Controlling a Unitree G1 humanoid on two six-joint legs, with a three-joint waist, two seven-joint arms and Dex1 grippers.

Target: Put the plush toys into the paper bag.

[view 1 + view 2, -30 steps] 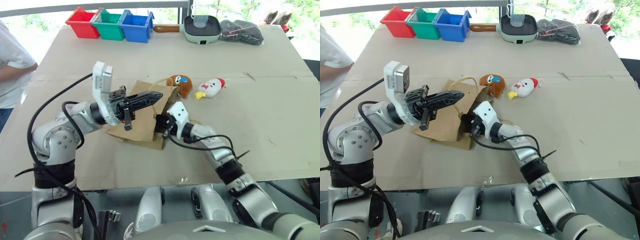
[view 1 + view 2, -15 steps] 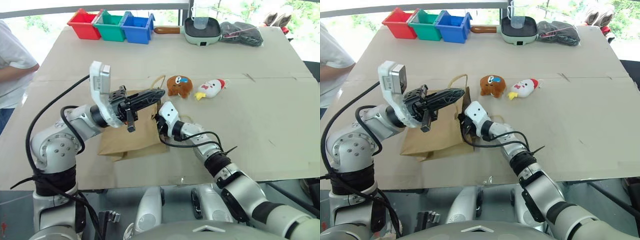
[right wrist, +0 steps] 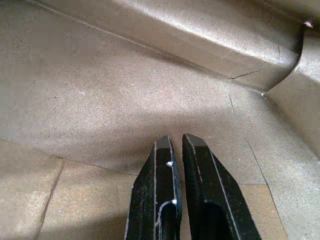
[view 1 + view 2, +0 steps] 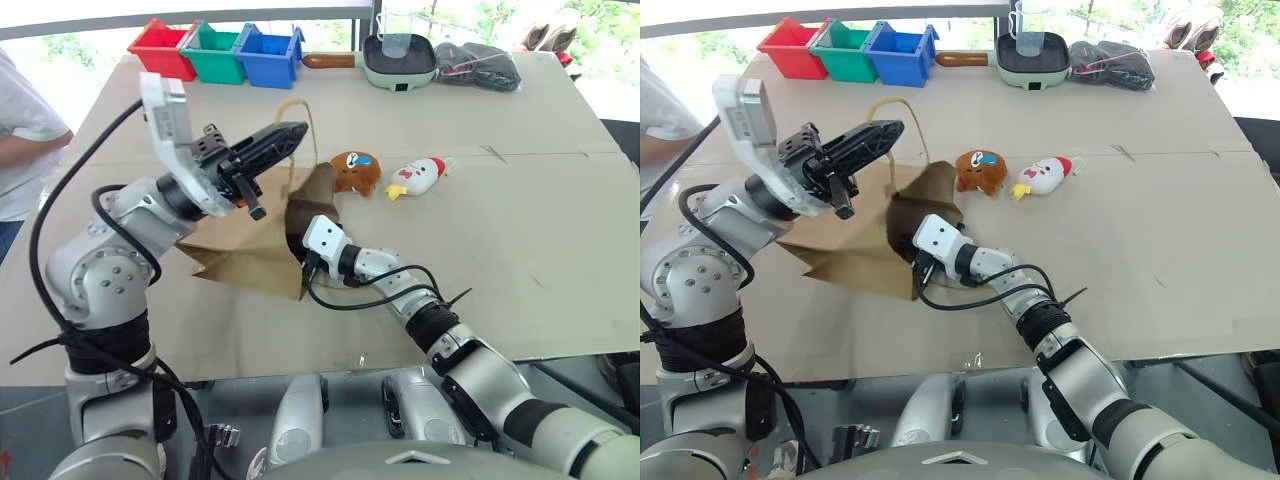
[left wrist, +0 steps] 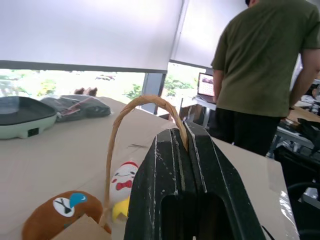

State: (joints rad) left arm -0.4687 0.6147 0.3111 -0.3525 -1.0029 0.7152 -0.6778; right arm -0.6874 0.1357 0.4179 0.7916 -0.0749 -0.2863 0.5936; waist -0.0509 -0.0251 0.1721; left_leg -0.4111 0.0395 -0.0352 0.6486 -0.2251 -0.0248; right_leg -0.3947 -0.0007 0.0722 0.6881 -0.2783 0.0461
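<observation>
Paper bag (image 4: 250,262): lying on the tabletop (image 4: 520,240) near its front edge, its mouth lifted open and facing the toys
Bag handle (image 4: 297,125): one tan loop standing up above the mouth, pinched at its top
Left pincer (image 4: 292,134): fingers pressed together, clamping the raised handle loop and holding it above the bag; the left wrist view is showing the loop (image 5: 135,107) arching out of the closed black fingertips
Right pincer (image 3: 181,150): reaching sideways into the open mouth of the bag, its two fingers lying together with nothing between them, brown paper on all sides in the right wrist view
Brown bear toy (image 4: 357,170): sitting on the tabletop just beyond the bag's mouth, blue-white mark facing up, not in the bag
White chicken toy (image 4: 419,177): lying on its side just beside the bear, on the bear's right, also outside the bag
Bins: red bin (image 4: 164,46), green bin (image 4: 218,50) and blue bin (image 4: 271,54) standing in a row at the far edge
Pan (image 4: 400,58): pale green, at the far edge, with a dark bundle (image 4: 475,65) beside it
Person (image 5: 260,70): standing with back turned, seen past the tabletop in the left wrist view
</observation>
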